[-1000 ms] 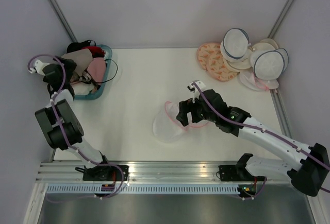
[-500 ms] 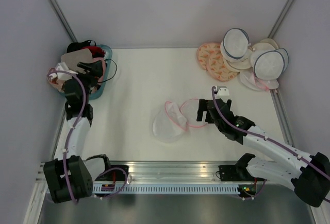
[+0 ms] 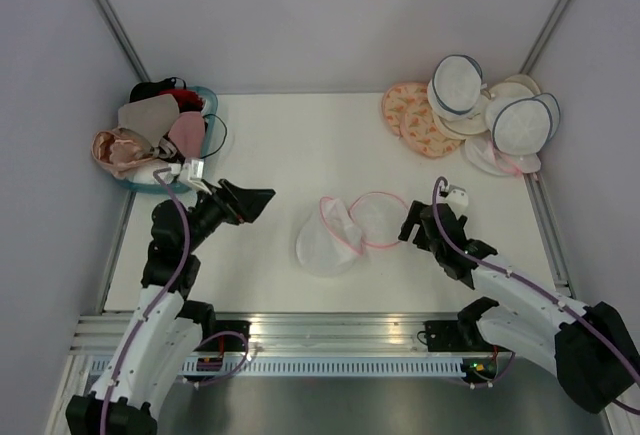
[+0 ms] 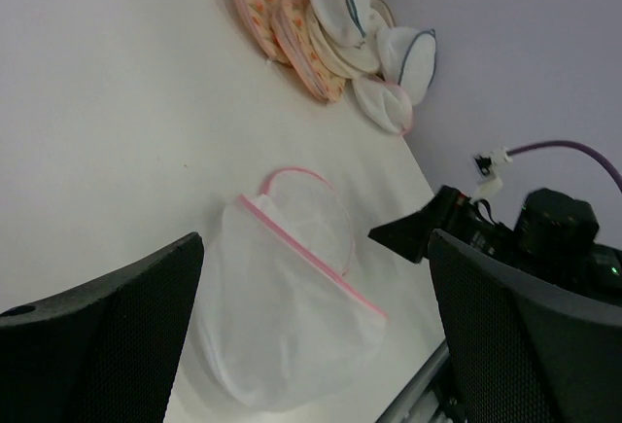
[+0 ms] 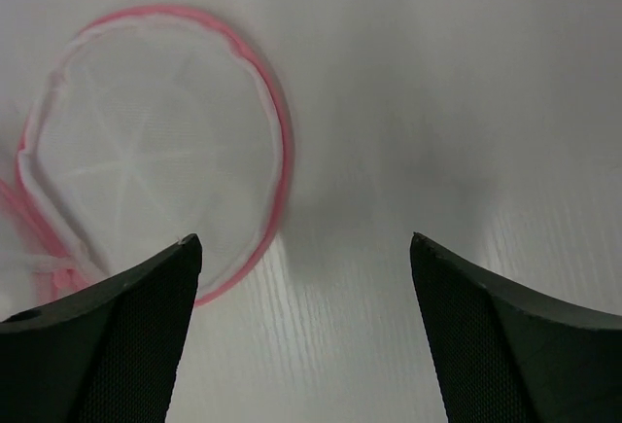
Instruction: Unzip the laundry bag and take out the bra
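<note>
The laundry bag [image 3: 325, 243] lies unzipped in the middle of the table, its pink-rimmed round lid [image 3: 378, 217] folded out to the right. No bra shows inside it. It also shows in the left wrist view [image 4: 292, 316] and its lid in the right wrist view [image 5: 155, 151]. The taupe bra [image 3: 148, 113] lies on top of the pile in the teal basket [image 3: 207, 125]. My left gripper [image 3: 252, 200] is open and empty, left of the bag, pointing at it [image 4: 313, 248]. My right gripper [image 3: 411, 225] is open and empty, just right of the lid [image 5: 301, 277].
The basket at the far left also holds red, black and pink bras, and a peach lacy bra [image 3: 113, 147] hangs over its left side. Orange-patterned discs [image 3: 415, 120] and white navy-rimmed bags [image 3: 500, 115] are heaped at the far right corner.
My left arm has swung from the basket down over the table towards the bag. My right gripper has drawn back to the right, off the bag, leaving the lid folded open.
</note>
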Controlling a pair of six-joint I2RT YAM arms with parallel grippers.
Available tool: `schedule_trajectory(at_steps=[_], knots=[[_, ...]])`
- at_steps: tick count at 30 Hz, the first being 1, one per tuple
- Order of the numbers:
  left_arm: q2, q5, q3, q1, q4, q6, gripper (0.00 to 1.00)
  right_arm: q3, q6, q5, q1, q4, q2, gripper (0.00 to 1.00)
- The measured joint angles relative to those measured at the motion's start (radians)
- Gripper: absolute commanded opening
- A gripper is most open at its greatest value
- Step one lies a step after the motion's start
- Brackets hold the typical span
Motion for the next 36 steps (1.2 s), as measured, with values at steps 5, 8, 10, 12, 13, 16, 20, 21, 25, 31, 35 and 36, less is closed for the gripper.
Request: schedule_trajectory(at_steps=[5, 8, 10, 12, 13, 16, 20, 21, 25, 31, 35, 36], knots=[[-0.195, 0.040, -0.080, -0.023, -0.113, 0.010, 1.00, -0.033, 0.027, -0.071, -0.012, 0.087, 0.109, 0.79], [-0.258, 0.051, -0.095, -0.024, -0.170, 0.015, 1.00, -0.034, 0.026, -0.109, -0.012, 0.157, 0.158, 0.63], [-0.271, 0.052, -0.095, -0.023, -0.198, 0.018, 1.00, -0.033, 0.027, -0.118, -0.012, 0.190, 0.187, 0.50], [-0.272, 0.053, -0.095, -0.023, -0.224, 0.021, 1.00, -0.028, 0.025, -0.121, -0.011, 0.202, 0.223, 0.44], [-0.272, 0.053, -0.095, -0.023, -0.238, 0.023, 1.00, -0.020, 0.027, -0.110, -0.011, 0.206, 0.245, 0.42], [-0.274, 0.055, -0.095, -0.023, -0.269, 0.027, 1.00, 0.026, 0.026, -0.080, -0.012, 0.190, 0.303, 0.22], [-0.291, 0.057, -0.095, -0.023, -0.303, 0.030, 1.00, 0.070, 0.042, -0.032, -0.012, 0.161, 0.357, 0.00], [-0.298, 0.057, -0.095, -0.023, -0.308, 0.030, 1.00, 0.080, 0.046, -0.023, -0.012, 0.155, 0.365, 0.00], [-0.317, 0.058, -0.095, -0.023, -0.332, 0.034, 1.00, 0.105, 0.062, 0.022, -0.011, 0.126, 0.386, 0.01], [-0.341, 0.060, -0.092, -0.023, -0.377, 0.042, 1.00, 0.145, 0.097, 0.201, -0.011, -0.039, 0.298, 0.01], [-0.360, 0.061, -0.089, -0.023, -0.401, 0.045, 1.00, 0.273, 0.088, 0.377, -0.012, -0.170, 0.204, 0.00], [-0.364, 0.061, -0.089, -0.023, -0.405, 0.045, 1.00, 0.317, 0.076, 0.420, -0.012, -0.195, 0.190, 0.00]])
